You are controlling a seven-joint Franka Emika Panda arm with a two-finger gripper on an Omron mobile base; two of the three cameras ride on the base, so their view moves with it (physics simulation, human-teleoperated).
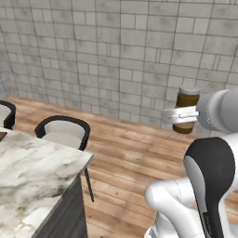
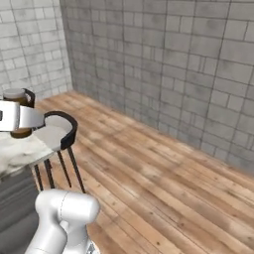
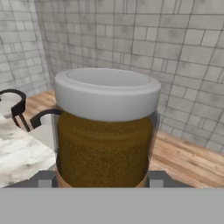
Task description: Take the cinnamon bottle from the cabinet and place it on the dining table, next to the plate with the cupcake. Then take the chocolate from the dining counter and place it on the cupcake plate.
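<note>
The cinnamon bottle (image 1: pixel 187 100) is a brown jar with a grey lid, held upright in the air over the wooden floor. My gripper (image 1: pixel 184 115) is shut on its lower half. In the hand view the bottle (image 3: pixel 107 131) stands close up, with one fingertip (image 3: pixel 45 180) on each side of its base. From the right base view the bottle (image 2: pixel 16 97) and gripper (image 2: pixel 17 119) hang in front of the marble dining table (image 2: pixel 20 149). The plate with the cupcake is out of view; the chocolate just shows at the left edge of the left base view.
The marble table (image 1: pixel 32 167) runs along the lower left. A black-framed chair (image 1: pixel 62 130) stands at its end and another (image 1: pixel 5 114) further left. A grey tiled wall (image 1: pixel 121 56) is behind, with wooden floor (image 2: pixel 158 178) to the right.
</note>
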